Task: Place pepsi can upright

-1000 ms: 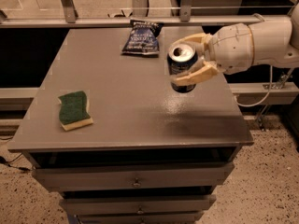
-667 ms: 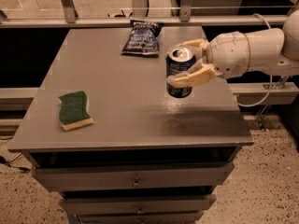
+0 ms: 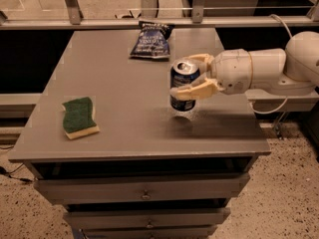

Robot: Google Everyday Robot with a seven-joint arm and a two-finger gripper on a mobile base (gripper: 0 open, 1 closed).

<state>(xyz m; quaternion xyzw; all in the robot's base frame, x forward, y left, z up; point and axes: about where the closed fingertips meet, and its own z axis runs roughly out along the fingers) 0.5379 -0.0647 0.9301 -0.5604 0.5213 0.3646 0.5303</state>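
The pepsi can is dark blue with a silver top and stands upright right of the table's middle. Its base is at or just above the tabletop; I cannot tell if it touches. My gripper comes in from the right on a white arm. It is shut on the can, with one tan finger across the can's front and the other behind its top.
A crinkled dark blue snack bag lies at the back of the grey table. A green and yellow sponge lies at the front left. Drawers sit below the tabletop. A metal rail runs behind the table.
My gripper has carried the can down and slightly left, toward the tabletop. The can has stayed upright in the grip. The bag and sponge have not moved.
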